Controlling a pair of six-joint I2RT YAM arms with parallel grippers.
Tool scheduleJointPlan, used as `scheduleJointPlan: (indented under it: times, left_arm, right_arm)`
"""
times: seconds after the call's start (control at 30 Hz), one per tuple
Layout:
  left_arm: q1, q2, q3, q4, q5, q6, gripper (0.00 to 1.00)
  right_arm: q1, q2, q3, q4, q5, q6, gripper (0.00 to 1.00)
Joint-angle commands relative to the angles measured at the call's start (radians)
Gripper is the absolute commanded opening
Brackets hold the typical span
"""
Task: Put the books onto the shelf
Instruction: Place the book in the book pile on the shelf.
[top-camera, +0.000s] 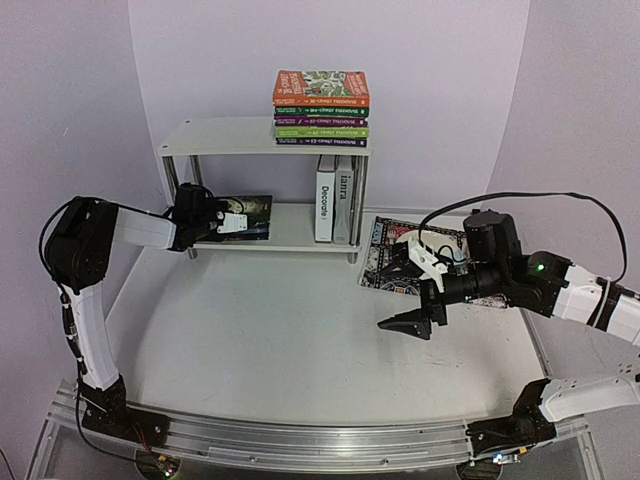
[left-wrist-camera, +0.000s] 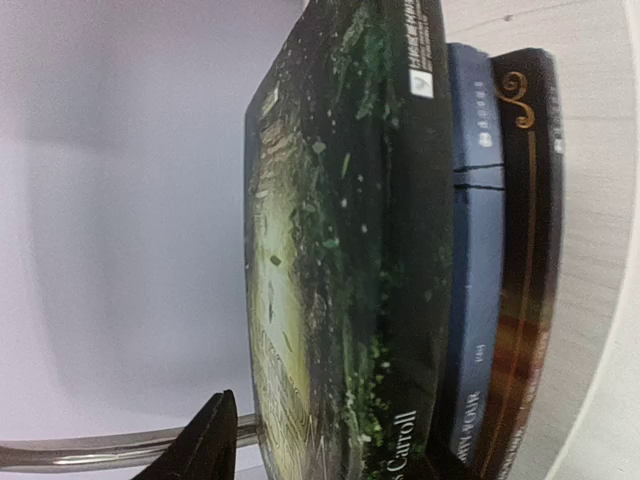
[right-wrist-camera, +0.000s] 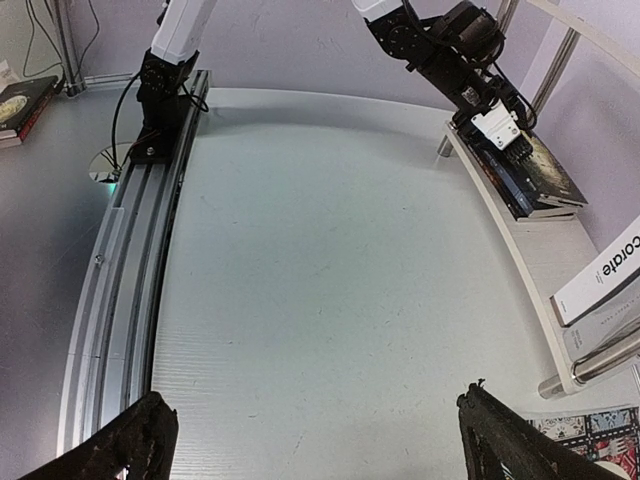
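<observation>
**Top external view.** We list the shelf (top-camera: 262, 135), white, two boards on chrome legs, at the far side of the table (top-camera: 290, 340).
- Upper board: a stack of treehouse paperbacks (top-camera: 321, 110) lies flat at the right end.
- Lower board, right: "Decorate" (top-camera: 325, 197) and "ianra" (top-camera: 344, 197) stand upright, touching.
- Lower board, left: a flat pile of dark books (top-camera: 255, 212), its near end hidden by the left gripper (top-camera: 232, 222).
- Bare board lies between the pile and the upright pair.
- The patterned mat (top-camera: 380, 262) lies just right of the shelf, partly covered by the right arm.
- The right gripper (top-camera: 410, 322) hangs over open tabletop, jaws spread wide, holding nothing.

**Left wrist view.** The pile is seen edge-on.
- The green book (left-wrist-camera: 340, 250) is on top, the blue book (left-wrist-camera: 478, 200) beneath it, and the dark book with gold scroll (left-wrist-camera: 530, 200) lowest, on the pale board.
- One finger (left-wrist-camera: 210, 445) shows at the bottom, with a thin gap between it and the green cover.
- The other finger is nearly all cut off, so we judge, with some doubt, that the jaws are parted and not clamping.
- A chrome tube (left-wrist-camera: 90, 450) crosses behind the finger.
- Most lettering is illegible.

**Right wrist view.**
- Its own fingers (right-wrist-camera: 120, 450) sit in the two bottom corners, far apart, with bare table between them.
- The rail (right-wrist-camera: 130, 250) runs along the left.
- The left arm (right-wrist-camera: 440, 45) reaches over the pile on the lower board.
- "Decorate" is cut off at the right edge, and only a corner of the mat shows.
</observation>
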Motion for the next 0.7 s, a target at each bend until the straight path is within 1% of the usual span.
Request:
scheduleJointPlan:
  times: [0.0, 0.07, 0.17, 0.2, 0.33, 0.4, 0.43, 0.5, 0.67]
  left_arm:
    - [0.007, -0.058, -0.013, 0.036, 0.04, 0.006, 0.6]
    - [0.007, -0.063, -0.016, 0.03, 0.037, 0.005, 0.68]
    - [0.007, -0.07, -0.009, -0.001, 0.027, -0.006, 0.73]
    - [0.007, -0.072, -0.001, -0.024, 0.026, -0.011, 0.78]
    - [0.007, -0.075, 0.028, -0.102, 0.036, -0.029, 0.89]
    - [0.006, -0.073, 0.052, -0.167, 0.049, -0.039, 0.98]
    - [0.007, -0.07, 0.072, -0.212, 0.052, -0.043, 0.99]
    - [0.005, -0.068, 0.088, -0.253, 0.05, -0.045, 1.0]
    - [0.006, -0.086, 0.089, -0.273, 0.05, -0.055, 1.0]
  right_arm:
    - [0.003, -0.008, 0.032, 0.004, -0.023, 0.007, 0.98]
    - [0.003, -0.011, 0.029, 0.004, -0.024, 0.007, 0.98]
    - [0.003, -0.014, 0.024, 0.005, -0.027, 0.007, 0.98]
    - [0.003, -0.013, 0.024, 0.005, -0.029, 0.007, 0.98]
    - [0.003, -0.013, 0.024, 0.005, -0.038, 0.007, 0.98]
    - [0.003, -0.015, 0.023, 0.004, -0.039, 0.007, 0.98]
    - [0.003, -0.017, 0.023, 0.005, -0.037, 0.007, 0.98]
    - [0.003, -0.018, 0.02, 0.005, -0.034, 0.008, 0.98]
    - [0.003, -0.018, 0.008, 0.006, -0.034, 0.009, 0.98]
